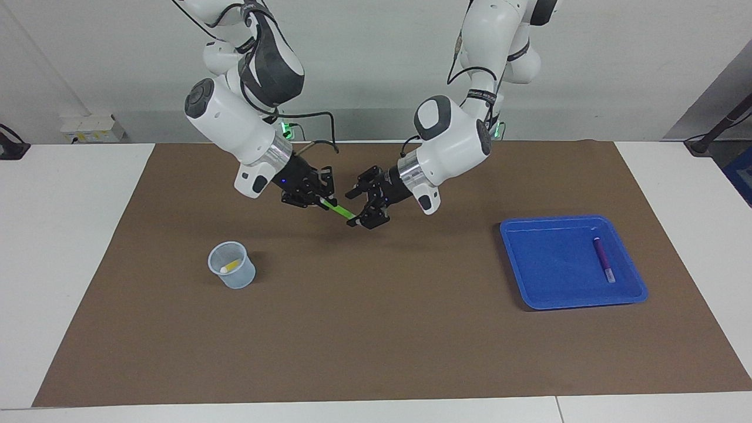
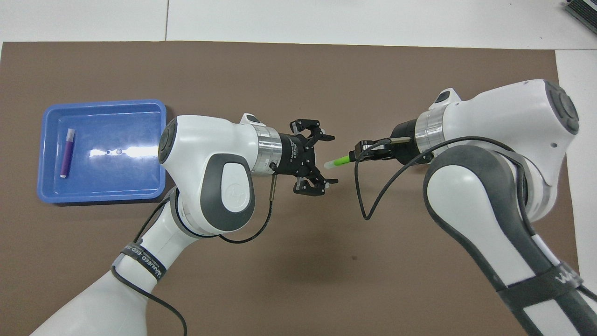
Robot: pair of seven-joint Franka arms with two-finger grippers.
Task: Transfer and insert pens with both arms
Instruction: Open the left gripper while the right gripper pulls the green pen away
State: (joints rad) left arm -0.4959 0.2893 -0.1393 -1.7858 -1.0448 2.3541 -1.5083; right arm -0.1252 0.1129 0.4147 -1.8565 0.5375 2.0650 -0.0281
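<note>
The bright green pen point(image 1: 338, 210) point(image 2: 339, 161) hangs in the air over the middle of the brown mat, held at one end by my right gripper point(image 1: 322, 200) point(image 2: 358, 154), which is shut on it. The pen's whitish free end points into my left gripper point(image 1: 357, 207) point(image 2: 332, 159), whose fingers stand wide open on either side of the tip without touching it. A yellow pen point(image 1: 230, 266) leans inside the clear cup point(image 1: 243, 278). The purple pen point(image 1: 603, 259) point(image 2: 67, 156) lies in the blue tray point(image 1: 552, 270) point(image 2: 116, 177).
The cup stands on the brown mat point(image 1: 376, 329) toward the right arm's end; the overhead view hides it under the right arm. The blue tray sits toward the left arm's end. White table shows around the mat.
</note>
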